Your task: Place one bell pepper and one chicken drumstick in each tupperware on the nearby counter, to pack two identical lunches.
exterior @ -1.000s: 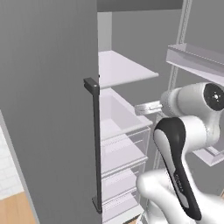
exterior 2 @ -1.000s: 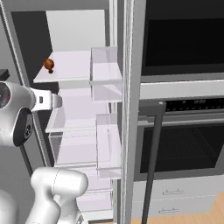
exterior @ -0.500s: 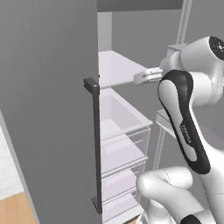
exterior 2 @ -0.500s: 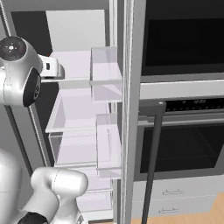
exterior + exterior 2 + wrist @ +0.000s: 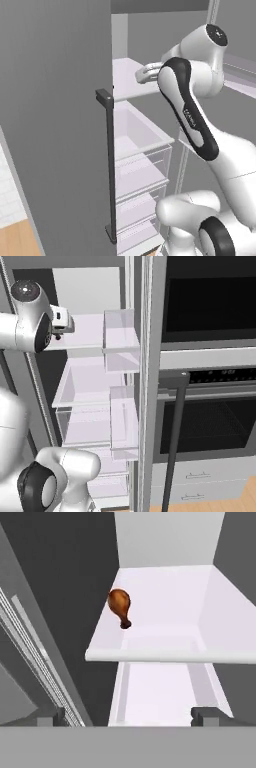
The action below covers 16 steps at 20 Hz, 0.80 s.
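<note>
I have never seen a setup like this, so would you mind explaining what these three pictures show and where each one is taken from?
It is a simulated kitchen. A white robot arm on a drivable base reaches into an open fridge. Two pictures come from cameras on the base, behind the arm to its left and right; the right one also shows a wall oven. The third comes from a camera on the hand. Its gripper is open and holds nothing. Ahead, a chicken drumstick lies on a white fridge shelf, near its edge.

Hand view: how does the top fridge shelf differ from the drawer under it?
The shelf is a flat plate, while the drawer has raised side walls. The shelf carries the chicken drumstick; nothing shows in the drawer. The shelf sits above, the drawer below. Both are pale white.
</note>
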Available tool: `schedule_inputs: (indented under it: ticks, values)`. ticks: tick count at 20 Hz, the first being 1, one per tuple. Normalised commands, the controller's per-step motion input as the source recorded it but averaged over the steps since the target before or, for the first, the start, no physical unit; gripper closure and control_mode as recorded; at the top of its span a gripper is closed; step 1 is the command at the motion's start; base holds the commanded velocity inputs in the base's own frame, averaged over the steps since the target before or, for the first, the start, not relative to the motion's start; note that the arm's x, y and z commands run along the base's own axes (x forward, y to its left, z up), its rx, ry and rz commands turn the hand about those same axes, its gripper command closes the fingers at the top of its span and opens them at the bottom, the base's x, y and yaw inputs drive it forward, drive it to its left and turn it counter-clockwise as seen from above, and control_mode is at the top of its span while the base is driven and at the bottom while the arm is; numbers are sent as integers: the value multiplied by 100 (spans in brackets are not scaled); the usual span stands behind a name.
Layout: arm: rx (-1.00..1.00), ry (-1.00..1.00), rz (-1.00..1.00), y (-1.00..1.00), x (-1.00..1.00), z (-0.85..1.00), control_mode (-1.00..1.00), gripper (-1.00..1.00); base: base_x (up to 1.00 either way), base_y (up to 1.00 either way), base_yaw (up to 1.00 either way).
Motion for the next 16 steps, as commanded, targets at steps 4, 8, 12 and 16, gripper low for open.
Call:
schedule_inputs:
  ticks: [4, 8, 12, 16]
  values:
    - [3, -7, 21, 24, 100, -11, -100, -100, 0, 0, 0]
    - [8, -6, 39, 3, 100, -4, -100, -100, 0, 0, 0]
    - [1, -7, 41, 32, 94, -22, -100, -100, 0, 0, 0]
    - [-4, -18, 9, 67, 53, -7, -100, -100, 0, 0, 0]
